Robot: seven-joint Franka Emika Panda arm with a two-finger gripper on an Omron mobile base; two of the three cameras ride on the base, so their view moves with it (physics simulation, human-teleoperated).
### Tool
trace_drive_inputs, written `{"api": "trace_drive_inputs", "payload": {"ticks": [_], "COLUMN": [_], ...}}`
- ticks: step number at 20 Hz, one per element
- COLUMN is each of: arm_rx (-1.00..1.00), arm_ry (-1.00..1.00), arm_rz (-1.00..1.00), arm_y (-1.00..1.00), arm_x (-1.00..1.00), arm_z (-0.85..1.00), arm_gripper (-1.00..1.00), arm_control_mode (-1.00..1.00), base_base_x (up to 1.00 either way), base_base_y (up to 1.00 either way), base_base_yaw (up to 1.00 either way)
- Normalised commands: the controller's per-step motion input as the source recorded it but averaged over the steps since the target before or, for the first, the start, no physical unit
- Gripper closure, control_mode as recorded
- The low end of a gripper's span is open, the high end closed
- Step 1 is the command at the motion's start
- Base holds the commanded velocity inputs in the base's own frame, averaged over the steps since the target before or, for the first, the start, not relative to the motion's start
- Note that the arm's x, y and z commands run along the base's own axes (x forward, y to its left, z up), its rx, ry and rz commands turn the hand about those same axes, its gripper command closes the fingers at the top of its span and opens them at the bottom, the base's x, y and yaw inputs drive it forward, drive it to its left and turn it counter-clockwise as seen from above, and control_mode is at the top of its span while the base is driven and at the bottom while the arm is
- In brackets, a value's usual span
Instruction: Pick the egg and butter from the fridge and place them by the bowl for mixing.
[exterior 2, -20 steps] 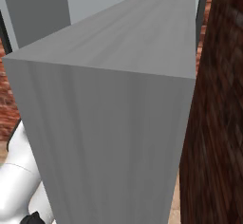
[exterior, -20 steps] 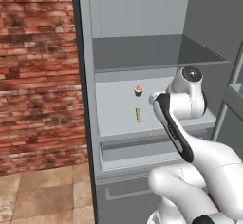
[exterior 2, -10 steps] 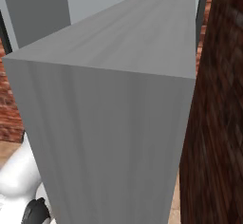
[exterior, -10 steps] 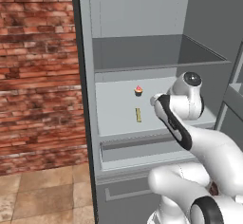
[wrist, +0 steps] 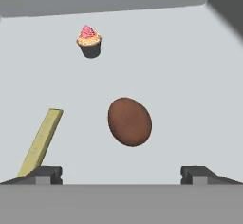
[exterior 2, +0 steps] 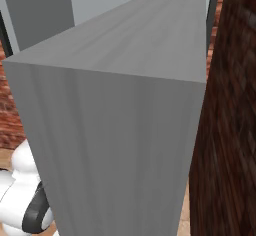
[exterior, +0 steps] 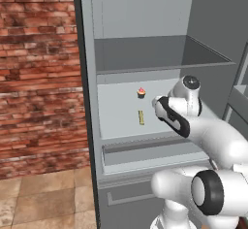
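no readable text, labels or numbers on anything here.

Reddish-brown egg (wrist: pixel 129 122) lies on the open grey fridge's (exterior: pixel 87 102) shelf, pale-yellow butter stick (wrist: pixel 41 142) lying flat nearby.

You see one dark reddish-brown oval egg (wrist: pixel 129 122), one pale-yellow butter stick (wrist: pixel 41 143), one pink-topped cupcake (wrist: pixel 88 40).
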Motion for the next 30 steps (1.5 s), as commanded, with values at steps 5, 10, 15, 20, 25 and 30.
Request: {"api": "trace_drive_inputs", "payload": {"ticks": [5, 10, 15, 20, 25, 30], "arm_rx": [-0.02, -0.06, -0.07, -0.03, 0.0, 0.0], "arm_ry": [0.0, -0.01, 0.0, 0.0, 0.0, 0.0], "arm_rz": [0.05, 0.03, 0.02, 0.0, 0.0, 0.0], "arm_y": [0.0, 0.0, -0.04, -0.06, -0.09, -0.11], "arm_x": [0.26, 0.26, 0.21, 0.25, 0.27, 0.25], "arm_z": [-0.26, -0.24, -0.2, -0.17, -0.12, -0.15], "arm_gripper": [-1.0, -1.0, -1.0, -1.0, -1.0, -1.0], "arm_control_mode": [-1.0, -1.0, -1.0, -1.0, -1.0, -1.0], "base_base_x": [0.0, 0.0, 0.0, 0.0, 0.0, 0.0], "base_base_y": [0.0, 0.0, 0.0, 0.0, 0.0, 0.0], "base_base_yaw": [0.0, 0.0, 0.0, 0.0, 0.0, 0.0]}}
